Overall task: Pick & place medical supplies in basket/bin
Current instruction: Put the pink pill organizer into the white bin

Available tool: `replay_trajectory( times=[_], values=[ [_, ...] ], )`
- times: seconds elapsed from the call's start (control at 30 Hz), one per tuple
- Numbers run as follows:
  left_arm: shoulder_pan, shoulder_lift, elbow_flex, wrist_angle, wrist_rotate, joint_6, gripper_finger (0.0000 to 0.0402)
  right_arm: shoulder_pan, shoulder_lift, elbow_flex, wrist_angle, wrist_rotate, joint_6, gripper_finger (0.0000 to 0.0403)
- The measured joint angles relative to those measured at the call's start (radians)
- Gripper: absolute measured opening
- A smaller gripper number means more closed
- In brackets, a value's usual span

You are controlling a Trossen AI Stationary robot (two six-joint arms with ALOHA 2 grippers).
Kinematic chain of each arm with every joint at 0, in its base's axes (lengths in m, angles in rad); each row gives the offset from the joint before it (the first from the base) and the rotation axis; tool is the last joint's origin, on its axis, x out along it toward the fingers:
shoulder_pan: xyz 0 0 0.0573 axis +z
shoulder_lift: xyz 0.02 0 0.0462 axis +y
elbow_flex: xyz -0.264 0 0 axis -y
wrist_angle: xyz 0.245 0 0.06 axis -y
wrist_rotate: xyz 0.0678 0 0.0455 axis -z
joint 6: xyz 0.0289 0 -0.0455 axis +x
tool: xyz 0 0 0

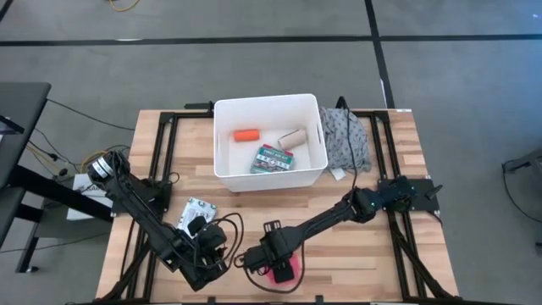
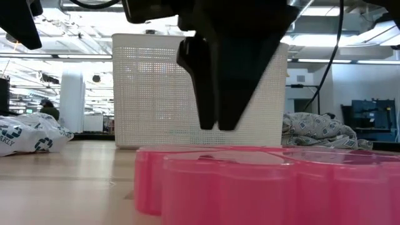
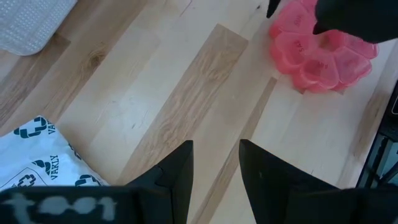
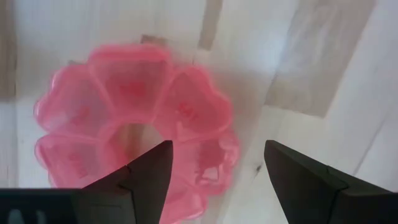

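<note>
**Right pincer poised over the pink organiser at the near edge of the bench**

The right pincer [image 1: 278, 264] hangs directly above the pink flower-shaped pill organiser [image 4: 134, 127], which lies flat near the front edge of the bench [image 1: 398, 246], roughly midway along it. In the right wrist view its two dark fingers [image 4: 146, 171] stand wide apart and hold nothing, with one finger over the organiser's petals and the other over bare wood beside it, so the organiser sits off-centre in the gap. The thing is round, with no long axis to line up with; the move likely turns on shifting sideways until both fingers straddle the rim. In the low view the fingertips appear just above the pink lid, though whether they touch it cannot be told.

The left pincer [image 3: 214, 165] waits over the front part of the bench, a little left of the middle, fingers partly open and empty, beside the white soft packet with green print [image 1: 197, 211]. The right arm is plainly nearer the organiser.

The white basket [image 1: 224, 114] stands at the back middle of the bench, already holding an orange cylinder [image 1: 246, 134], a beige roll [image 1: 292, 136] and a green-white box [image 1: 272, 158]. A grey patterned cloth [image 1: 347, 135] lies against its right side. From above, the right pincer covers most of the organiser.
</note>
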Motion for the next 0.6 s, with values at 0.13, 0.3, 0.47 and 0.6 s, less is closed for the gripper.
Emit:
replay_trajectory(
  times=[0.13, 0.3, 0.47, 0.6],
  values=[
    [0.000, 0.000, 0.000, 0.000, 0.000, 0.000, 0.0117, 0.020, 0.001, -0.001, 0.002, 0.000, 0.000, 0.0249],
    [0.000, 0.000, 0.000, 0.000, 0.000, 0.000, 0.0117, 0.030, 0.001, -0.001, 0.027, 0.012, -0.002, 0.0249],
    [0.000, 0.000, 0.000, 0.000, 0.000, 0.000, 0.0117, 0.027, 0.007, 0.000, 0.032, 0.056, -0.016, 0.0249],
    [0.000, 0.000, 0.000, 0.000, 0.001, 0.000, 0.0117, 0.027, 0.007, 0.000, 0.032, 0.054, -0.016, 0.0249]
  ],
)
